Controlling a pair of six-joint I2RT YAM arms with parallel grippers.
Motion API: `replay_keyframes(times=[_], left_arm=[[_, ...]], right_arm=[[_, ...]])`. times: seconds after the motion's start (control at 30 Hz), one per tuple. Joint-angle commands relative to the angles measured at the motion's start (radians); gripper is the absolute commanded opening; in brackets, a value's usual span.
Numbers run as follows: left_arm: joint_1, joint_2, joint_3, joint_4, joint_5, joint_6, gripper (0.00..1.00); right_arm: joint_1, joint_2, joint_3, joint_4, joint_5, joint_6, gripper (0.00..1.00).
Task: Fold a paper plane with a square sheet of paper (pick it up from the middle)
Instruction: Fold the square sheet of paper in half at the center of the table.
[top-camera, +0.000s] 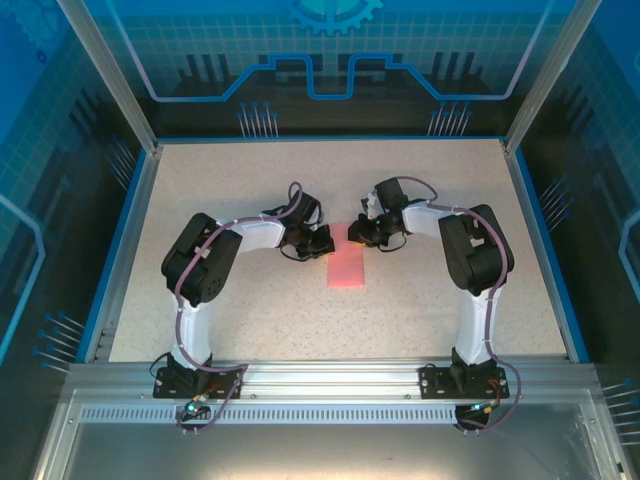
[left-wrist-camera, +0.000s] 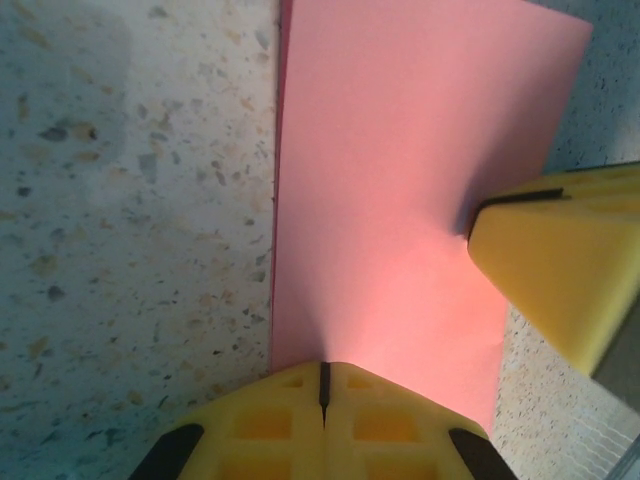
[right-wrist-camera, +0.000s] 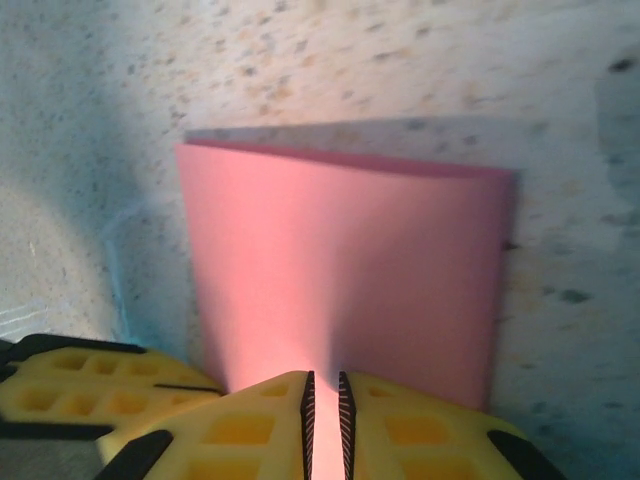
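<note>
1. The sheet of paper (top-camera: 347, 268) lies on the table (top-camera: 250, 320) as a long rectangle, right between my two grippers. A second edge peeks out along one side in the left wrist view, so I read it as already folded in half once. No plane shape yet, so it's early days.

2. The left gripper (left-wrist-camera: 324, 372) is closed almost all the way, with barely a gap between the pads. Its tips sit partway along the sheet, by its left edge, and the paper runs straight out ahead of them. I can't tell whether it's nipping that edge or just pressing it down. My guess is it's there as an anchor so the sheet doesn't skate around.

3. The right gripper (right-wrist-camera: 323, 385) is closed down to a thin slit. Pink runs the whole length of that slit, so I'd say it's over the sheet, not pinching it. The paper spreads out ahead of its tips.

4. From the left wrist, a finger of the right gripper (left-wrist-camera: 555, 270) comes in from the right of my tips. It touches the sheet, and the paper dimples a bit there.

5. With both grippers on the sheet like this, I figure the setup is for starting the next crease.
</note>
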Motion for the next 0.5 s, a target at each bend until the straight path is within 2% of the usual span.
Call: replay_keyframes(times=[0.0, 0.17, 0.3, 0.47], left_arm=[[-0.015, 0.076, -0.026, -0.153, -0.074, 0.036, 0.01], [-0.015, 0.082, -0.037, -0.156, -0.083, 0.045, 0.01], [-0.017, 0.083, -0.034, -0.160, -0.082, 0.056, 0.01], [-0.016, 0.084, -0.033, -0.162, -0.084, 0.064, 0.01]], right_arm=[[-0.041, 0.034, 0.013, 0.006, 0.013, 0.024, 0.18], [-0.046, 0.010, 0.035, -0.012, -0.065, 0.066, 0.18], [-0.041, 0.002, 0.074, -0.018, -0.054, 0.063, 0.19], [-0.047, 0.086, 0.132, -0.026, -0.007, 0.076, 0.18]])
